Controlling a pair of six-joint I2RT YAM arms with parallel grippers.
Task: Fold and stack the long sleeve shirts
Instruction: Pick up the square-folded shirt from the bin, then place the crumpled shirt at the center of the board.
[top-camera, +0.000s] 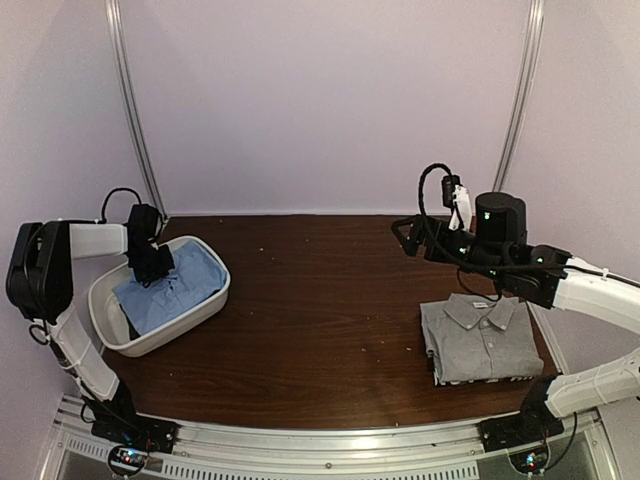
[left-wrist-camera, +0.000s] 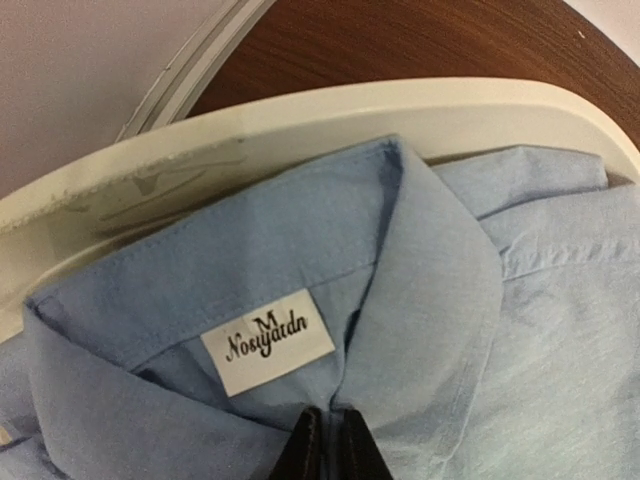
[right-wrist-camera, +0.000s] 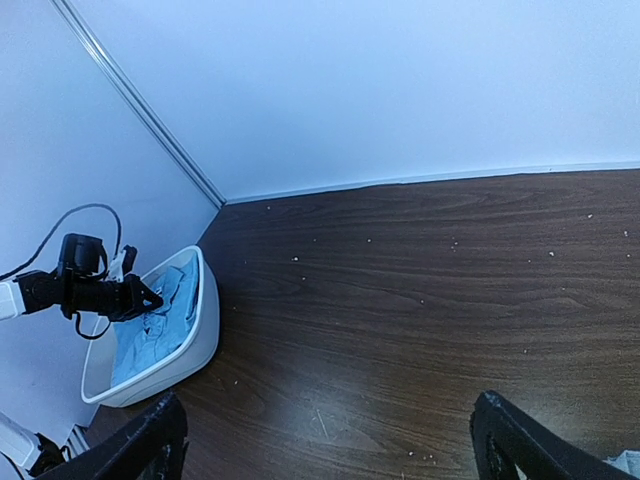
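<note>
A light blue collared shirt (top-camera: 178, 285) lies crumpled in a white tub (top-camera: 165, 338) at the left of the table. My left gripper (top-camera: 150, 266) reaches down into the tub. In the left wrist view its black fingertips (left-wrist-camera: 310, 445) stand almost together at the collar, just below a white size label (left-wrist-camera: 267, 340), with a fold of the light blue shirt (left-wrist-camera: 450, 300) pinched between them. A grey collared shirt (top-camera: 480, 340) lies folded flat at the near right. My right gripper (top-camera: 408, 233) hovers above the table behind it, open (right-wrist-camera: 330, 425) and holding nothing.
The tub's rim (left-wrist-camera: 300, 110) sits close to the left back corner, where a metal frame post (top-camera: 135, 110) rises. Dark wood table (top-camera: 320, 300) stretches between the tub and the grey shirt. The tub (right-wrist-camera: 195, 345) also shows from the right wrist.
</note>
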